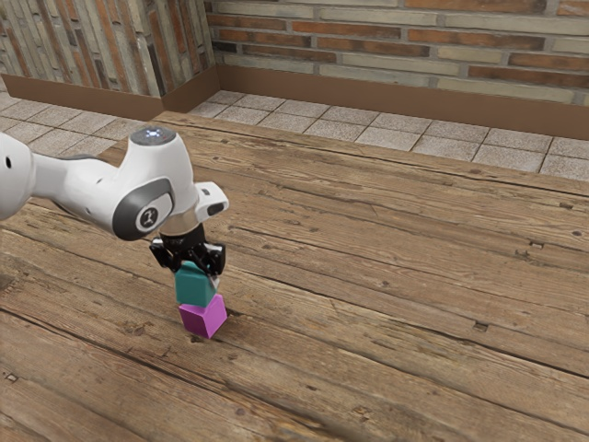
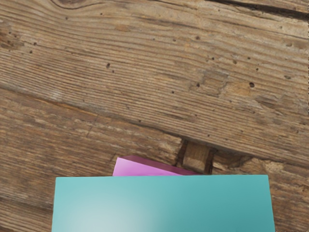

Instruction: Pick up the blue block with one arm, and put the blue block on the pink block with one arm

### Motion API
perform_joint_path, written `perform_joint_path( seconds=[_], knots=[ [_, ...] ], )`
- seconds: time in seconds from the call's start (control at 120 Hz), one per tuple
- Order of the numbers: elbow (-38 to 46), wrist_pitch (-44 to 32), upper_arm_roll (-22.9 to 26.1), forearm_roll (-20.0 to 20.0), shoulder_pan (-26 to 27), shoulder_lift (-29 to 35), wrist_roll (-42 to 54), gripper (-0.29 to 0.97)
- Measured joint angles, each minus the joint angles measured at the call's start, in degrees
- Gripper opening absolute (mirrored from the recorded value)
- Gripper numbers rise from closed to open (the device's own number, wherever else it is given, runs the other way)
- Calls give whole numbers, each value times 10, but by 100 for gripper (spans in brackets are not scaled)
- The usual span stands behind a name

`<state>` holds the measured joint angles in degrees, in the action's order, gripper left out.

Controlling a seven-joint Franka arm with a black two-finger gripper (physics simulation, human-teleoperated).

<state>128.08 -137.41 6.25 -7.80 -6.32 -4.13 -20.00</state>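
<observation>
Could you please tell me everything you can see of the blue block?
The teal-blue cube-shaped block has smooth, unmarked faces. It is slightly tilted, its upper part clamped from two sides by the black two-finger gripper. Directly below it is the pink cube-shaped block on the wooden plank table; the two look to be touching, though I cannot tell for sure.

A bare brick-walled room, more workshop or yard than home: brick walls (image 1: 396, 37), brown skirting (image 1: 368, 92), grey floor tiles (image 1: 386, 129), rough plank table (image 1: 414, 276).
</observation>
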Motion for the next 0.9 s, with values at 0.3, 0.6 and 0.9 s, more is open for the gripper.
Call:
perform_joint_path(
  seconds=[0.3, 0.6, 0.9],
  knots=[
    [0, -1, 0, 12, 0, 4, 28, 56],
    [-56, 20, 0, 13, 0, 135, 49, 65],
    [-248, 297, 9, 70, 4, 143, 59, 67]
  ],
)
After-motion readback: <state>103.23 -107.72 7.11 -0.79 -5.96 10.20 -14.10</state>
